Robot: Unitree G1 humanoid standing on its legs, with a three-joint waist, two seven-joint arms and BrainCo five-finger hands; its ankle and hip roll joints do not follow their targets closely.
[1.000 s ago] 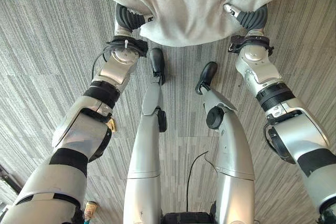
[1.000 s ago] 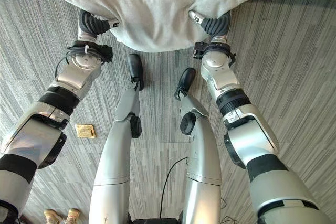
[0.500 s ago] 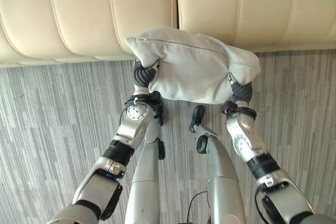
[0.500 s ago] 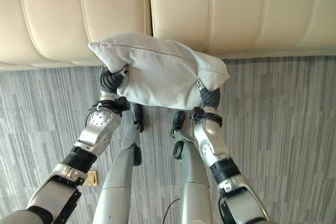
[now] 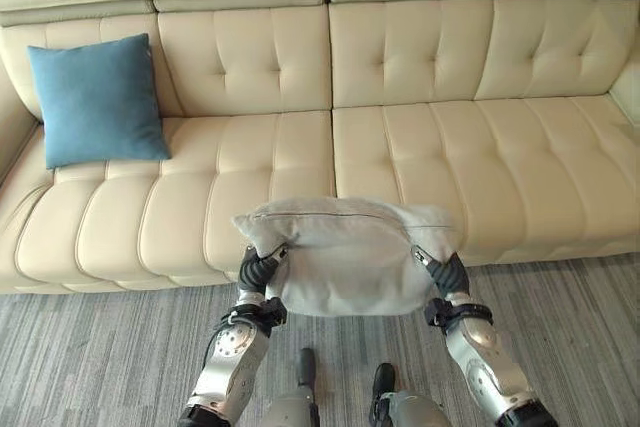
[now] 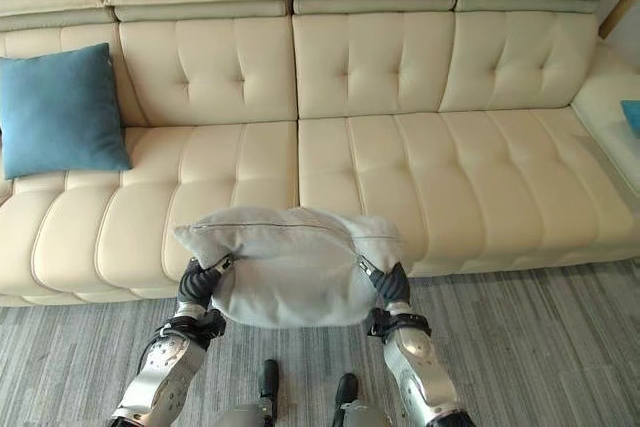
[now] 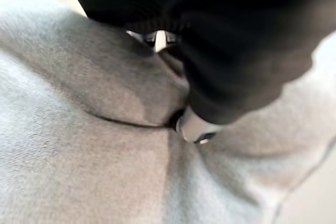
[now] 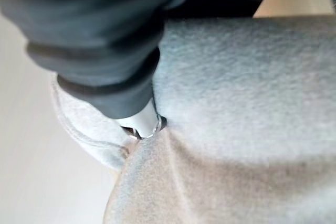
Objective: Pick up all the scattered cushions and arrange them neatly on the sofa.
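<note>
Grey cushion [image 5: 345, 257]: I now have it raised from over the carpet [image 5: 90, 357] to the sofa [image 5: 420, 147] seat's front edge, left hand [image 5: 256, 269] and right hand [image 5: 446, 273] pressed into its ends, finger state untellable, placement near; blue cushion [image 5: 97, 99] already leans at the backrest's left end.

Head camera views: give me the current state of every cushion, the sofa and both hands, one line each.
Grey cushion: off the floor, carried between both hands in front of the sofa's seat edge.
Blue cushion: upright on the sofa's left end, leaning on the backrest.
Sofa: middle and right seats bare.
Left hand: pressed into the grey cushion's left side, fingers hidden.
Right hand: pressed into its right side, fingers hidden.
</note>
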